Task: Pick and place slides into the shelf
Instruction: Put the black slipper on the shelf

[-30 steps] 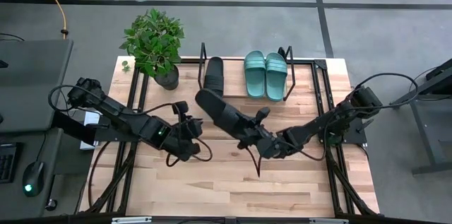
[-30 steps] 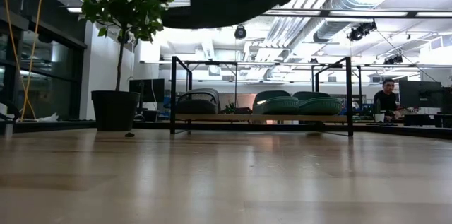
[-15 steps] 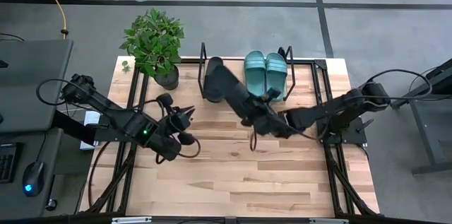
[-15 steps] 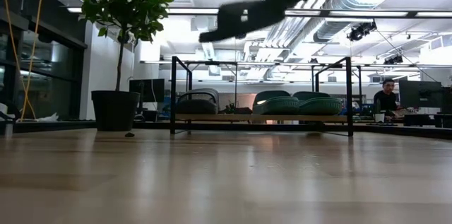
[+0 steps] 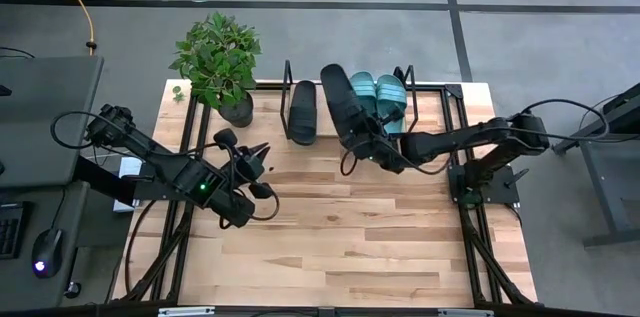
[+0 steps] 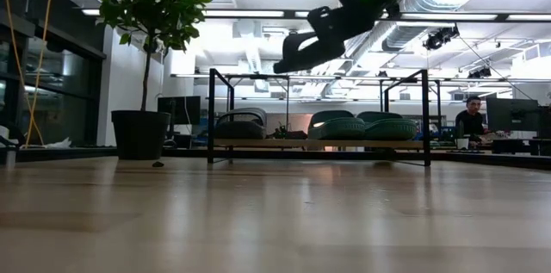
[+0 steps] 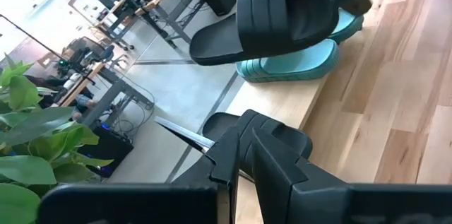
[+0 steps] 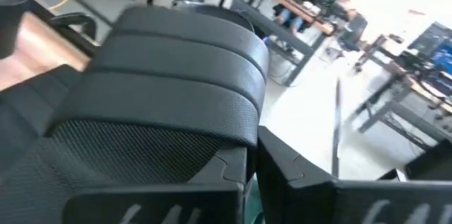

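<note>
My right gripper (image 5: 384,154) is shut on a black slide (image 5: 350,112) and holds it in the air above the shelf (image 5: 286,97) at the table's far edge. In the low view this slide (image 6: 308,47) hangs well above the shelf's board (image 6: 258,144). Another black slide (image 5: 303,112) and two teal slides (image 5: 385,92) lie on that board, soles down. The held slide covers part of the teal pair from above. My left gripper (image 5: 261,148) hovers shut and empty over the table's left half. My right gripper holds the black slide at its toe end (image 5: 376,145), coming level from the table's right. Its own fingers (image 8: 282,171) hide the exact spot; the ribbed strap (image 8: 162,61) sits just ahead of them. The slide is lifted clear, slanting down toward its heel end (image 6: 282,66).
A potted plant (image 5: 222,67) stands at the far left corner beside the shelf. Black cables and metal frame rails run along both sides of the wooden tabletop (image 5: 340,237). Beyond the table a person (image 6: 469,122) sits at a desk.
My right gripper has swung from the table's middle toward the far edge, carrying the black slide. The slide has turned from pointing left to pointing at the far edge, over the shelf. My left gripper has drawn back toward the left, risen a little and turned.
</note>
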Motion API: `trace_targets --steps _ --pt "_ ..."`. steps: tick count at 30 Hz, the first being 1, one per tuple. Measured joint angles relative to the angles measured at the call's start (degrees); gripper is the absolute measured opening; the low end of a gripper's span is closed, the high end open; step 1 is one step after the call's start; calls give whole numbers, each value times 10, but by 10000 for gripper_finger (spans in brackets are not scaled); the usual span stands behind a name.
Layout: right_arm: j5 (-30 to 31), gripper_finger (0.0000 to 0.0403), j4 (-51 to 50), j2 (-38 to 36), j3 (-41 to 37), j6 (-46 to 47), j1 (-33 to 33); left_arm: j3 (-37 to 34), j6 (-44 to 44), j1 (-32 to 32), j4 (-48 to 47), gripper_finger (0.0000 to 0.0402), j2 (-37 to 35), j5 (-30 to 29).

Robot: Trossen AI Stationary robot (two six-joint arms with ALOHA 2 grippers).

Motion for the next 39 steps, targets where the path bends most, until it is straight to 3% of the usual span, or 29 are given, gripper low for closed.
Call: trace_targets --steps 7,20,39 --pt "14 0 124 28 -47 1 -20 0 -12 0 -7 28 -3 -3" --pt "35 0 150 89 -49 37 -26 0 -12 0 -5 28 -9 -4" --pt "51 0 271 190 -49 25 -29 0 -11 0 -5 28 -9 -3"
